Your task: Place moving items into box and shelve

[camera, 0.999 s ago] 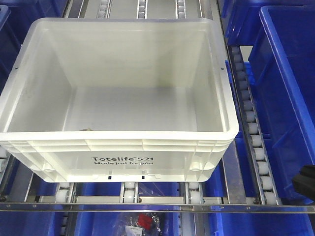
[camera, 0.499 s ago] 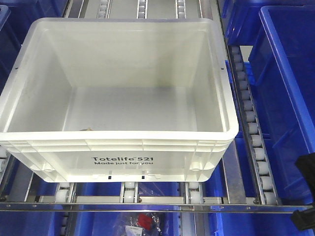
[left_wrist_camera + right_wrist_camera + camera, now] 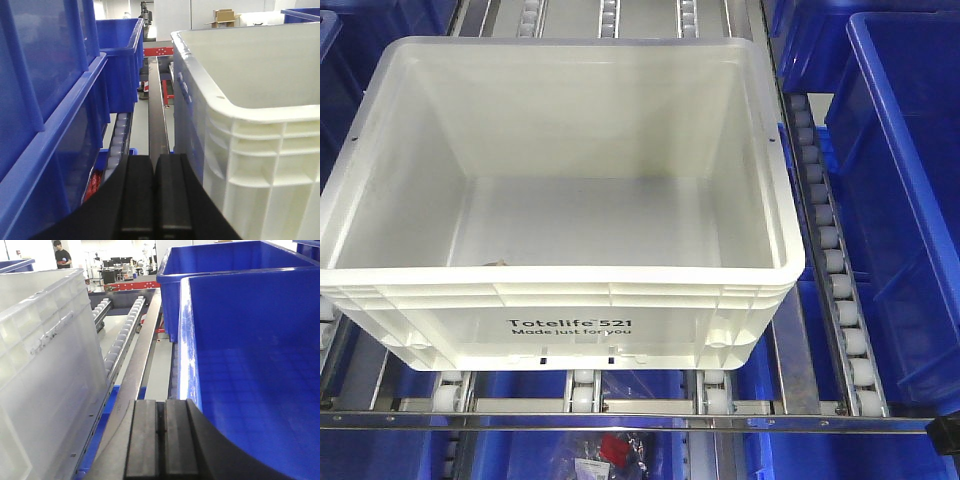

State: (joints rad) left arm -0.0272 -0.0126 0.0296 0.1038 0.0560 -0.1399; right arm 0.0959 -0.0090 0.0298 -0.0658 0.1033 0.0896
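The white box (image 3: 560, 282) printed "Totelife 521" sits on the roller shelf and fills most of the front view. Its floor looks bare except for a small tan scrap (image 3: 495, 262) peeking over the near wall; I cannot tell what it is. No moving items show clearly. My left gripper (image 3: 154, 160) is shut with nothing in it, low beside the box's left wall (image 3: 260, 150). My right gripper (image 3: 161, 402) is shut and empty, between the box's right wall (image 3: 45, 365) and a blue bin (image 3: 250, 365). Only a black corner of the right arm (image 3: 948, 435) shows in the front view.
Blue bins (image 3: 50, 125) stand stacked close on the left, and a large blue bin (image 3: 910, 200) on the right. Roller tracks (image 3: 830, 260) run alongside the box. A metal rail (image 3: 620, 423) crosses the shelf front, with a bagged red item (image 3: 615, 447) below it.
The black part of the right arm at the right edge has dropped down to the bottom corner of the front view. The box has not moved.
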